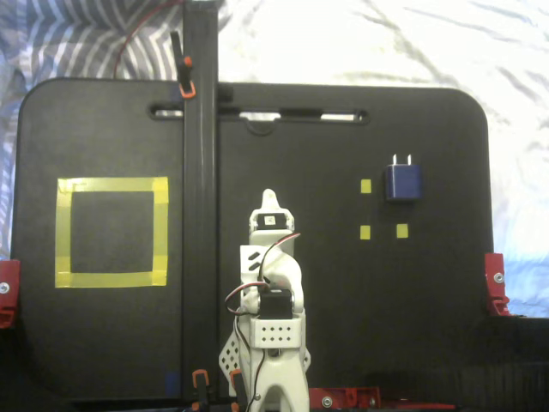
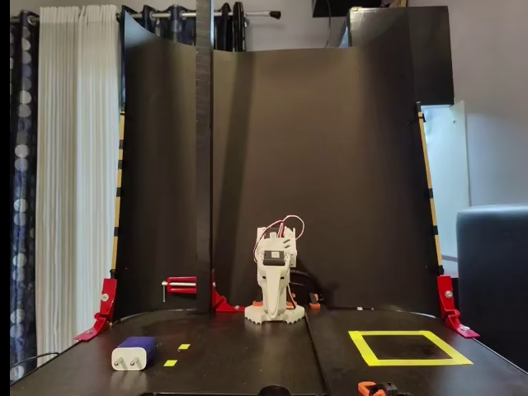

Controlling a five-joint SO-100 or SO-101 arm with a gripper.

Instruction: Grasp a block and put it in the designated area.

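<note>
1. The block point(image 1: 402, 183) is sitting in the right half of the top-down fixed view, a small boxy navy cube with smooth sides and two short silver prongs pointing toward the top of the frame. In the front-facing fixed view it point(image 2: 134, 353) is lying at the lower left, its pale pronged face turned toward the camera.
2. Three tiny yellow squares point(image 1: 365, 186) are lying around the block on the black surface, one just beside its left edge and two below it.
3. The designated area point(image 1: 111, 232) is showing as a large square outline of yellow tape with a black interior at the left of the top-down view, well apart from the block; in the front-facing view it point(image 2: 408, 347) is lying at the lower right.
4. The white plastic arm point(image 1: 273, 300) is standing folded at the bottom centre, with red and black wires looping over it. Its fingers point(image 1: 269, 199) are pointing toward the top of the frame and holding nothing; whether they are parted cannot be told.
5. The counter point(image 1: 343, 326) is a matte black board with rounded corners, and red clamps point(image 1: 495, 283) are gripping its edges.
6. A tall black backdrop point(image 2: 330, 165) is curving behind the arm, with striped curtains point(image 2: 66, 165) hanging at the left.
7. No writing is readable.
</note>
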